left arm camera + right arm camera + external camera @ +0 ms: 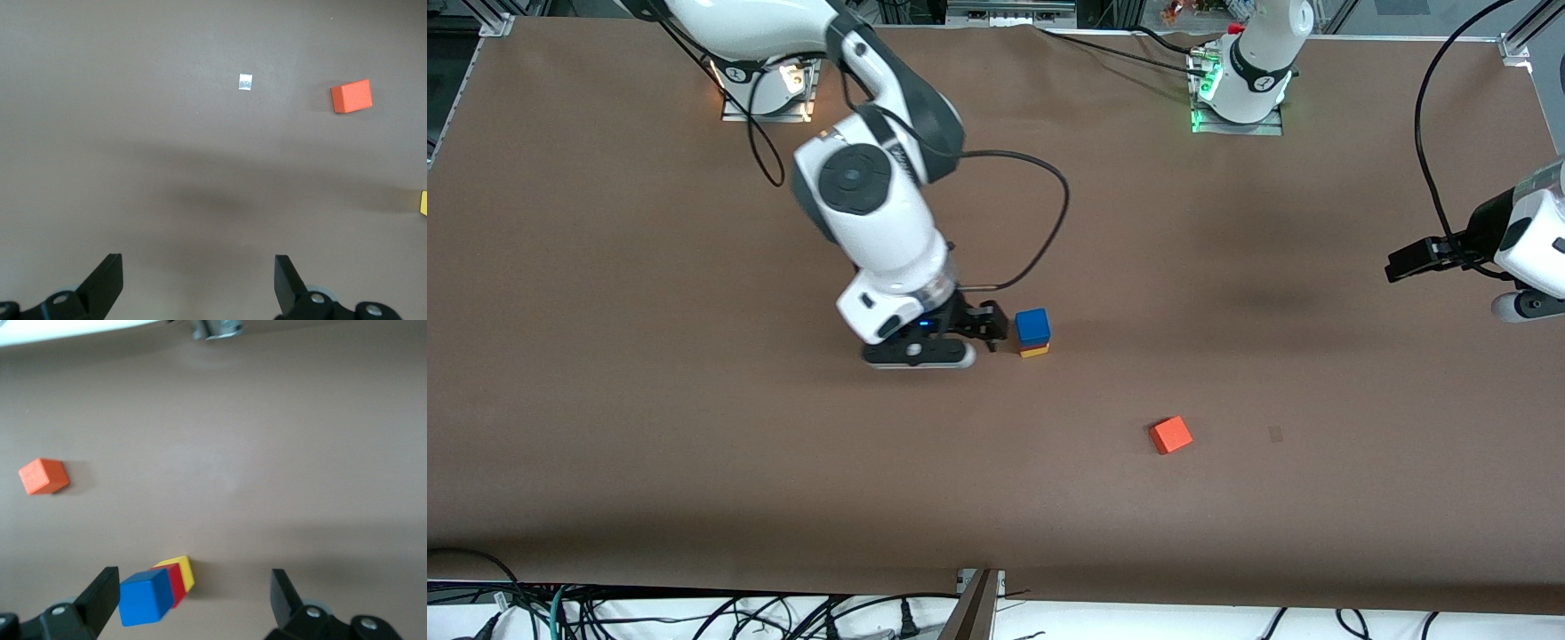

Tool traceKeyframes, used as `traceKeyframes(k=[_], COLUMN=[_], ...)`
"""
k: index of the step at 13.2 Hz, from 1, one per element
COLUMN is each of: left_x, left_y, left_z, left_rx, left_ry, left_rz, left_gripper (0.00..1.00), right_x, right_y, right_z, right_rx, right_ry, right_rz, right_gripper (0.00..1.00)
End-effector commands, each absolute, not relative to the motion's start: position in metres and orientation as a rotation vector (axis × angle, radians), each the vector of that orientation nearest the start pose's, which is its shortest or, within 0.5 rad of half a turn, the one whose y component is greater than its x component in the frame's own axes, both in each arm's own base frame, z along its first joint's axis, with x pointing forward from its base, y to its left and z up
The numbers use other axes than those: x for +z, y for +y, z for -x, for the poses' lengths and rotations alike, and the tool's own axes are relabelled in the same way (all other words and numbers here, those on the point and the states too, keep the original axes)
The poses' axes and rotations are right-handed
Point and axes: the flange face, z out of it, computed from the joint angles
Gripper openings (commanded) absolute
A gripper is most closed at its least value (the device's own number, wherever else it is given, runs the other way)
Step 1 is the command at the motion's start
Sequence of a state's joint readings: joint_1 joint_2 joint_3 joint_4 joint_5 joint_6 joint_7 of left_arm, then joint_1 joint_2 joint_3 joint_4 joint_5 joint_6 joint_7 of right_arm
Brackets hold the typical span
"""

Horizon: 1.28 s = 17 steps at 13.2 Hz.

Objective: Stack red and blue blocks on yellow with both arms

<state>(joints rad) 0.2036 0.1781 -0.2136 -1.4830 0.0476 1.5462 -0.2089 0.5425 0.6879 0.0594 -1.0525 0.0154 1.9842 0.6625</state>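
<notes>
A: Starting at the right arm's end of the table, what is there?

B: One white arm with dark joints reaches down toward the middle of the brown table. Its black right gripper is up in the air, near a small stack of cubes. In the right wrist view the two fingers stand spread apart with nothing between them, and the stack shows below, close by one of them in the picture, so the gripper is released.

A: How many cubes are in the stack?

B: Three. One blue block is on top, one red block is in the middle, and one yellow block is at the bottom, resting on the table. From the high camera the red one shows only as a thin strip.

A: Any other cubes?

B: One more, a lighter orange-red cube. It lies alone, nearer to the front camera than the stack and toward the left arm's end of the table. That makes four cubes in all. One small pale mark also shows on the table surface near it.

A: And the second arm?

B: It waits at the left arm's end of the table, up in the air. The left gripper hangs over bare table, its fingers spread wide and holding nothing.
</notes>
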Motion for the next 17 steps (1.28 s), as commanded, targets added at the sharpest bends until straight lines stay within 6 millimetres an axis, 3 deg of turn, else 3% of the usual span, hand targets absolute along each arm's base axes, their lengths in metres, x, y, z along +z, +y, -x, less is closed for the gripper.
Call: traceKeyframes(k=[1, 4, 7, 10, 12, 17], left_x=[0.567, 0.570, 0.572, 0.568, 0.569, 0.574], left_y=[0.011, 0.012, 0.012, 0.013, 0.013, 0.013], left_z=[-0.603, -0.604, -0.604, -0.606, -0.606, -0.606], left_rx=[0.161, 0.149, 0.144, 0.154, 0.152, 0.132], left_ry=[-0.292, -0.293, -0.295, -0.295, -0.296, -0.296], left_rz=[3.125, 3.126, 3.127, 3.127, 3.129, 3.130], left_gripper=[1.00, 1.00, 1.00, 1.00, 1.00, 1.00], right_x=[0.488, 0.521, 0.542, 0.553, 0.564, 0.587], right_y=[0.352, 0.298, 0.232, 0.182, 0.157, 0.094], right_z=[-0.656, -0.644, -0.613, -0.570, -0.554, -0.540], right_rx=[-0.168, -0.072, -0.065, -0.096, -0.115, -0.048], right_ry=[0.203, 0.175, 0.251, 0.227, 0.189, 0.040], right_rz=[2.952, 2.987, 3.021, 3.026, 3.026, 3.058], right_gripper=[1.00, 1.00, 1.00, 1.00, 1.00, 1.00])
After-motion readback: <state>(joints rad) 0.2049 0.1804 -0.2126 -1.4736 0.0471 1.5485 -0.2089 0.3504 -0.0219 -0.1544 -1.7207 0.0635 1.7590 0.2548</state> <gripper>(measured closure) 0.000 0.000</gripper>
